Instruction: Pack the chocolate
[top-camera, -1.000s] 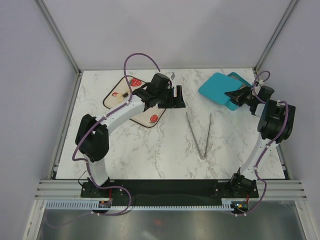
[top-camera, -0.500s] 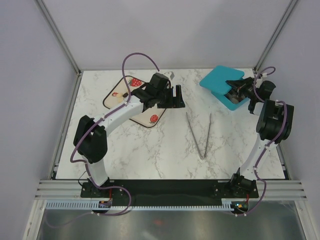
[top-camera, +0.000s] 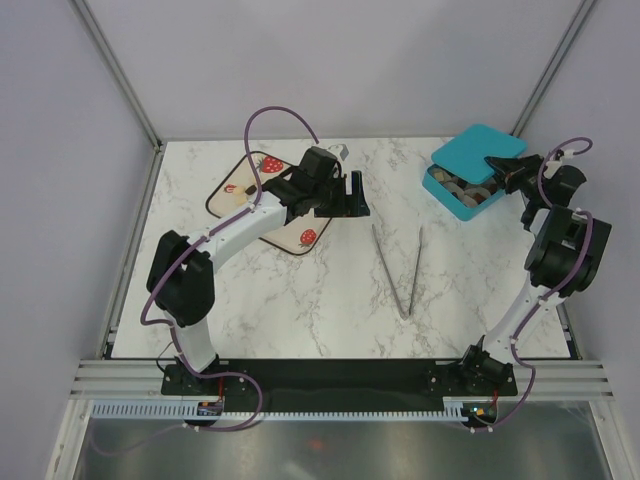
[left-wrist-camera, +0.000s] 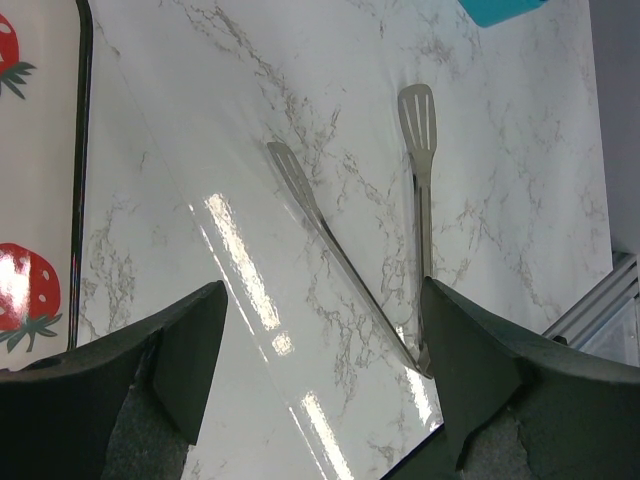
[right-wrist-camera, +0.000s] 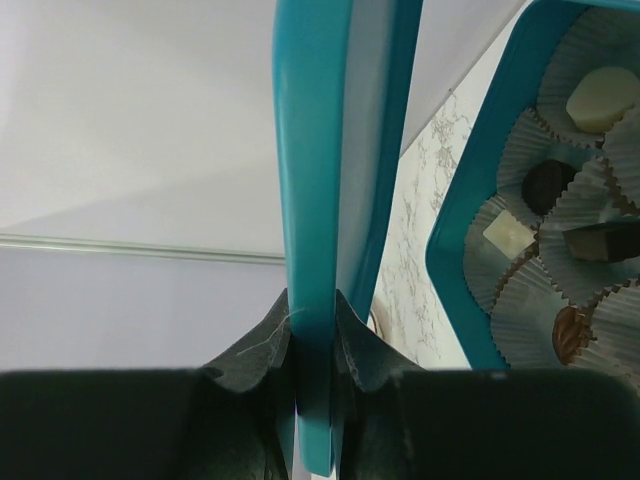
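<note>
A teal box (top-camera: 441, 194) stands at the back right with small chocolates (top-camera: 463, 187) in paper cups. In the right wrist view the box (right-wrist-camera: 452, 230) holds cream (right-wrist-camera: 602, 95), dark (right-wrist-camera: 549, 186) and brown (right-wrist-camera: 570, 334) pieces. My right gripper (top-camera: 494, 163) is shut on the edge of the teal lid (top-camera: 482, 145) and holds it about level above the box. The wrist view shows the lid (right-wrist-camera: 310, 170) pinched by its edge in that gripper (right-wrist-camera: 312, 322). My left gripper (top-camera: 352, 196) is open and empty over the table's middle back; its wrist view (left-wrist-camera: 322, 335) shows bare marble between the fingers.
Metal tongs (top-camera: 401, 268) lie on the marble in the middle, also in the left wrist view (left-wrist-camera: 418, 150). A cream tray with strawberry prints (top-camera: 237, 195) lies at the back left, under the left arm. Frame posts stand at the back corners.
My right gripper has swung the teal lid up and to the right, off the box, so the chocolates inside now show. The left arm has not moved.
</note>
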